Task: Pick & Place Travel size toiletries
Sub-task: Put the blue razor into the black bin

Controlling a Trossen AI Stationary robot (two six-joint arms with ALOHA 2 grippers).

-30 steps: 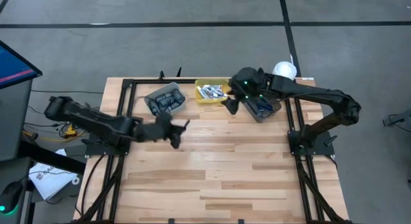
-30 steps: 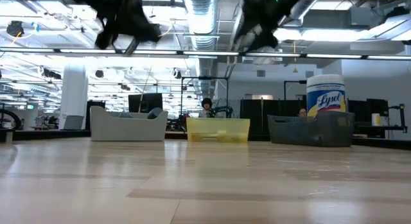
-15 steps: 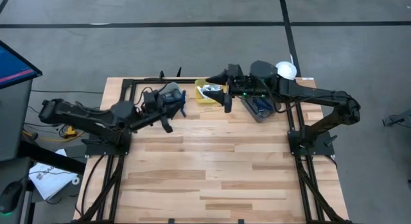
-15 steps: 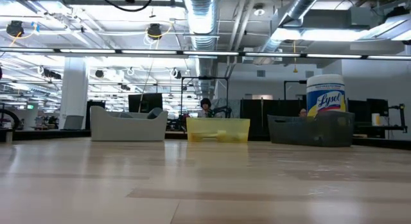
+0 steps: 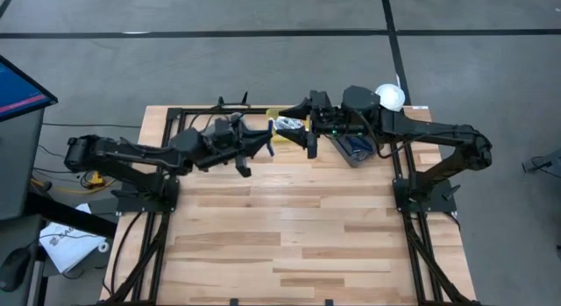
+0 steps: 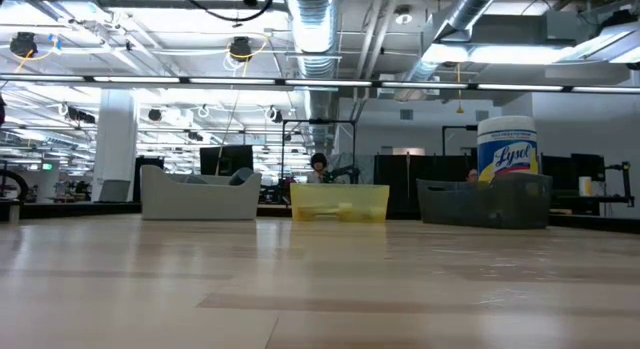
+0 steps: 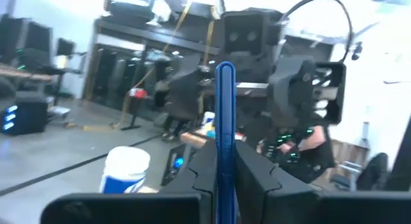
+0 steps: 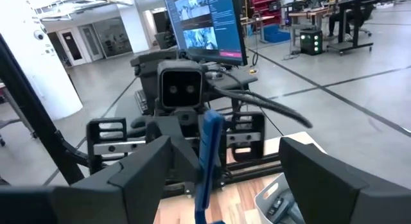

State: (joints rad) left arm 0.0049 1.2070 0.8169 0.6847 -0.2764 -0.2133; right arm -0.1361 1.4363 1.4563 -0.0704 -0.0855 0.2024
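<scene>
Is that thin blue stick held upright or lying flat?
Upright. The blue razor stands straight up, pinched in the shut left gripper. The open right gripper faces it, one finger on either side, not closed on it.

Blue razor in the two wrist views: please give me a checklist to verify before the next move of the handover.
1. Left end effector shut on the blue razor: ok.
2. Razor upright, with free length above the grip: ok.
3. Right end effector open: ok.
4. Razor lines up between the right fingers: ok.
5. Razor deep enough between them for closing: cannot tell.
</scene>
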